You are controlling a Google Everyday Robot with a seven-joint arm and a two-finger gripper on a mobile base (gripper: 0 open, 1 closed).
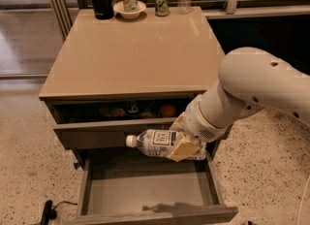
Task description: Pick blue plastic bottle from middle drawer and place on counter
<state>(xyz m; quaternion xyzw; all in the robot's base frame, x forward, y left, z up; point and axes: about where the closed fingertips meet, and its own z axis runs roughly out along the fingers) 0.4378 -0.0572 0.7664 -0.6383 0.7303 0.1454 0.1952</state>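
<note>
Over open grey-brown wooden middle drawer (145, 190), your claw (183, 144) closed around small clear white-capped plastic bottle (151, 140), sideways, cap leftward, below glossy tan table (131, 54).

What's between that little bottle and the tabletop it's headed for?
The pincer holds the blue plastic bottle over the open middle drawer. The part-open upper drawer and the edge of the counter lie above it, so it probably must come outward first.
</note>
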